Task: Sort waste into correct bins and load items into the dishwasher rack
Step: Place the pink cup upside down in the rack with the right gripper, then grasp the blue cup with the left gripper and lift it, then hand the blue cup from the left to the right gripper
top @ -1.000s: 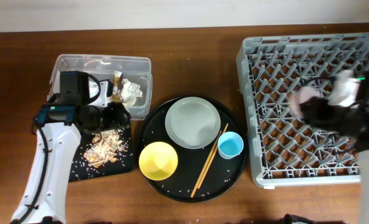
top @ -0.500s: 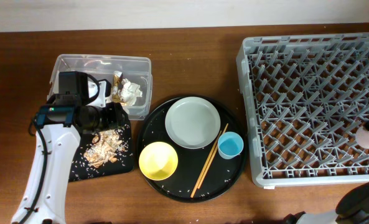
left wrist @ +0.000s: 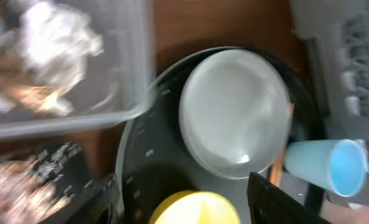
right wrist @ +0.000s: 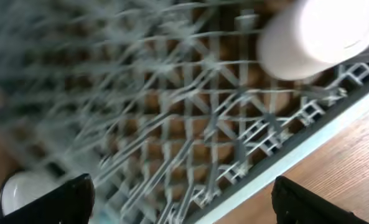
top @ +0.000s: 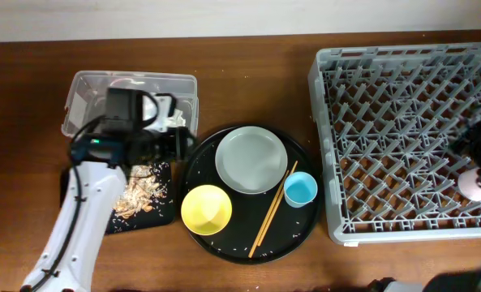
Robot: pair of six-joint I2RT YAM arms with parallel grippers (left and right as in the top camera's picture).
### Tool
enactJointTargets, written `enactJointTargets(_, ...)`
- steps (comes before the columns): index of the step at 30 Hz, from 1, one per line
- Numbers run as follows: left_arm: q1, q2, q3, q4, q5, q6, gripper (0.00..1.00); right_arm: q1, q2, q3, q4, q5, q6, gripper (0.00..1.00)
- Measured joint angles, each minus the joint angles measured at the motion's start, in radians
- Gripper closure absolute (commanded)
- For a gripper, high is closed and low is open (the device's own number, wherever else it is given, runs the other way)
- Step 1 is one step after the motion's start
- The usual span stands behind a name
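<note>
Pale pink cup (top: 474, 185) rests inside the grey rack (top: 402, 52), four o'clock corner. At the rack's nine o'clock: grey plate (top: 251, 160), yellow bowl (top: 206, 208), blue cup (top: 300, 189), chopsticks (top: 273, 208).

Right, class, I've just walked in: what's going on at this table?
Two robot arms are clearing a table. The left hand, open and empty, hovers at the edge of the round black tray, which holds the plate, yellow bowl, blue cup and chopsticks. The right hand, also open, is over the dishwasher rack, where the pink cup already sits. Tissue and wrapper are in the clear tub; food scraps lie on the flat black tray.
</note>
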Motion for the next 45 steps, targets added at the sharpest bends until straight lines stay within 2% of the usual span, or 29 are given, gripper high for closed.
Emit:
enactJointTargets(2,-0.124,0.0,0.0,0.079,0.007,0.0,0.35,0.102,-0.076,0.01,-0.041,-0.005,-0.011,0.07)
enactJointTargets(7,-0.382,0.059,0.0,0.192,0.014,-0.006,0.35,0.271,-0.083,0.011,-0.085,0.005,-0.029,0.06)
enactJointTargets(13,-0.58,0.291,0.0,0.346,0.015,-0.032,0.36,0.338,-0.083,0.011,-0.087,0.023,-0.037,0.04)
enactJointTargets(15,-0.601,0.341,0.0,0.376,0.014,-0.035,0.46,0.339,-0.083,0.011,-0.088,0.028,-0.037,0.04)
enactJointTargets(18,-0.608,0.414,0.0,0.387,0.013,-0.056,0.74,0.339,-0.083,0.011,-0.089,0.029,-0.037,0.04)
enactJointTargets(20,-0.608,0.429,0.0,0.385,0.006,-0.066,0.85,0.339,-0.083,0.011,-0.089,0.03,-0.037,0.04)
enactJointTargets(21,-0.608,0.429,0.0,0.378,-0.008,-0.062,0.96,0.339,-0.083,0.011,-0.089,0.031,-0.037,0.03)
enactJointTargets(22,-0.608,0.429,0.0,0.375,-0.018,-0.067,0.99,0.339,-0.083,0.011,-0.089,0.031,-0.038,0.04)
enactJointTargets(26,-0.577,0.428,0.0,0.361,-0.037,-0.08,1.0,0.339,-0.083,0.011,-0.089,0.031,-0.04,0.02)
enactJointTargets(31,-0.404,0.281,0.0,0.3,0.016,-0.126,1.0,0.339,-0.081,0.011,-0.088,0.03,-0.062,0.02)
enactJointTargets(33,-0.22,0.154,0.002,0.29,0.191,-0.153,1.0,0.34,-0.079,0.011,-0.077,-0.049,-0.127,0.02)
enactJointTargets(34,-0.167,0.137,0.003,0.294,0.269,-0.159,0.99,0.348,-0.076,0.011,-0.071,-0.132,-0.186,0.02)
enactJointTargets(35,-0.086,0.131,0.006,0.299,0.407,-0.166,1.0,0.365,-0.071,0.011,-0.069,-0.21,-0.241,0.02)
enactJointTargets(36,-0.049,0.134,0.006,0.298,0.496,-0.171,1.0,0.394,-0.061,0.011,-0.072,-0.292,-0.303,0.01)
enactJointTargets(37,-0.011,0.14,0.006,0.299,0.645,-0.174,1.0,0.437,-0.047,0.011,-0.074,-0.362,-0.36,0.02)
enactJointTargets(40,0.018,0.154,0.006,0.347,0.896,-0.177,0.99,0.594,-0.007,0.011,-0.076,-0.534,-0.51,0.02)
enactJointTargets(42,0.014,0.159,0.006,0.35,0.985,-0.177,1.0,0.718,0.026,0.011,-0.066,-0.643,-0.613,0.02)
enactJointTargets(45,0.014,0.16,0.006,0.354,1.041,-0.177,0.99,0.83,0.053,0.01,0.014,-0.736,-0.669,0.02)
